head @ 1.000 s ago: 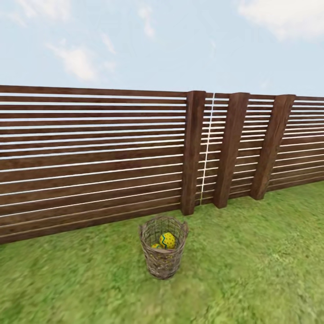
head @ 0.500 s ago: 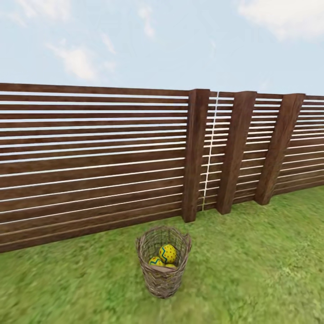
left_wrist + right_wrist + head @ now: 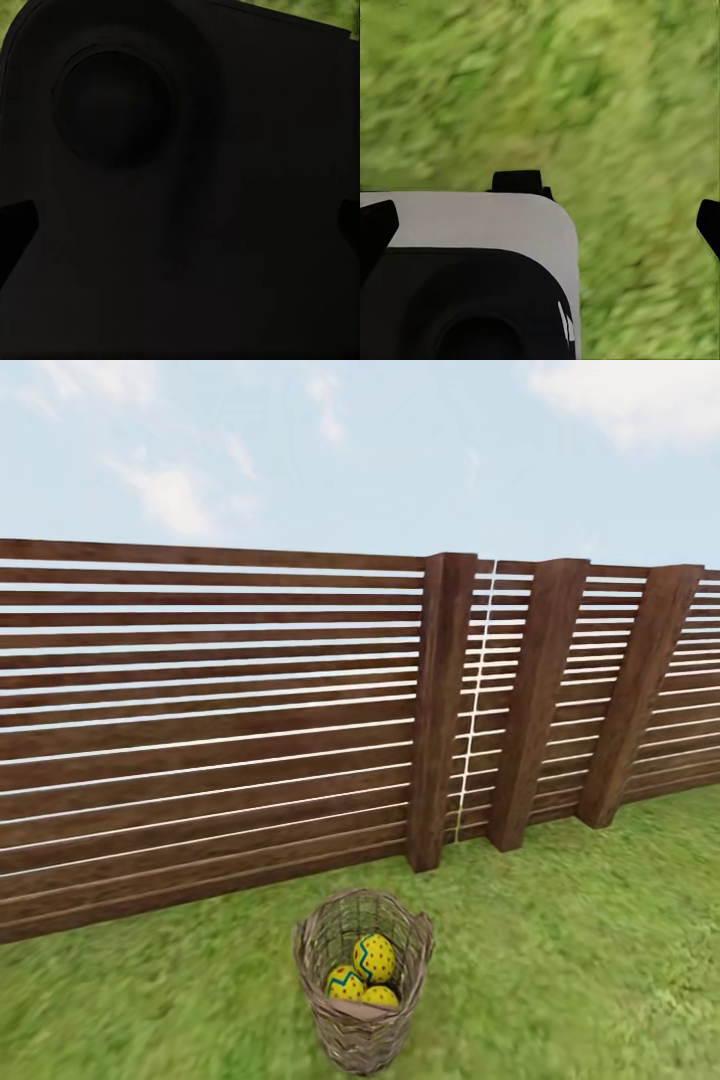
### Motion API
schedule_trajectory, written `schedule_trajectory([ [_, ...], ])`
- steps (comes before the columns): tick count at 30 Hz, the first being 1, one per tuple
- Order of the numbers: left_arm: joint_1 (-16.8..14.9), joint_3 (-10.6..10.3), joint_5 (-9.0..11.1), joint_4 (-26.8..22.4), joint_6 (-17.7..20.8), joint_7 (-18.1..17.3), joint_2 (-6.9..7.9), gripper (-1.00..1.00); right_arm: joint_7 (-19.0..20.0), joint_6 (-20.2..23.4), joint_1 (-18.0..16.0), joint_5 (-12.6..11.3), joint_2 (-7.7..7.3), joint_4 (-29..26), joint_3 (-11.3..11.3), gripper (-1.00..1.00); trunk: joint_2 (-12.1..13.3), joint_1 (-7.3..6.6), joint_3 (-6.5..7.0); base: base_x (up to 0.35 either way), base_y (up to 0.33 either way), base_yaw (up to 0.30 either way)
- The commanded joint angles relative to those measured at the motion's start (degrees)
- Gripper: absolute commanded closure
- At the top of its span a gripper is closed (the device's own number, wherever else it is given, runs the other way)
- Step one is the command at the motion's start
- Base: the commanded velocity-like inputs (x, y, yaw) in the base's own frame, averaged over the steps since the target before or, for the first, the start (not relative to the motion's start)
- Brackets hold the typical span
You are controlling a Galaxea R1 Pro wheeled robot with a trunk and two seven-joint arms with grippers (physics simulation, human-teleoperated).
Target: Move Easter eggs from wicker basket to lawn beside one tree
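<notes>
the lawn [image 3: 600,960] is the largest thing, a flat mottled green ground that spreads open from 3 o'clock to 9 o'clock in the head view, with free room on both sides of the basket. its far edge is closed by the fence [image 3: 200,720], dark brown horizontal slats that run across the whole width of the garden. three thick posts [image 3: 440,710] stand in it, all in the right half, at about 1 to 2 o'clock from the basket.

one wicker basket [image 3: 362,1040] stands upright on the grass at 6 o'clock, near the lower edge of the view and a little in front of the fence, not touching it. inside it lie the three easter eggs [image 3: 373,958], yellow, close together: one with blue zigzag bands on top, one at its 7 o'clock, and one lower at 6 o'clock, partly hidden by the rim.

in the right wrist view the right fingers [image 3: 376,225] show as dark tips at the two sides, wide apart, with a white and black robot part and blurred grass between them; no egg is near them. in the left wrist view a dark robot part [image 3: 180,195] is close before the camera, and dark tips stand at the two sides, so the left fingers [image 3: 15,225] seem apart too.
</notes>
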Motion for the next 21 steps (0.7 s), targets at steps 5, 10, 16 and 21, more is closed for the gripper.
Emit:
schedule_trajectory([
  [5, 0.0, 0.2, 0.6, -0.1, 0.0, -0.3, -0.01, -1.0, 0.0, -0.2, 0.0, 0.0, 0.01, 0.1, -0.3, -1.0, 0.0, 0.03, -0.05, 0.329, 0.0, 0.0],
  [10, 0.0, 0.2, 0.6, -0.1, -0.1, -0.3, 0.01, -1.0, 0.0, -0.2, 0.0, 0.0, 0.01, 0.1, -0.3, -1.0, 0.0, 0.03, -0.05, 0.328, 0.0, 0.0],
  [16, 0.0, 0.2, 0.6, -0.1, -0.1, -0.2, 0.02, -1.0, 0.0, -0.2, 0.0, 0.0, 0.01, 0.1, -0.3, -1.0, 0.0, 0.03, -0.05, 0.307, 0.0, 0.0],
  [21, 0.0, 0.2, 0.6, -0.1, -0.1, -0.2, 0.07, -1.0, 0.0, -0.2, 0.0, 0.0, 0.01, 0.1, -0.3, -1.0, 0.0, 0.03, -0.05, 0.16, 0.0, 0.0],
])
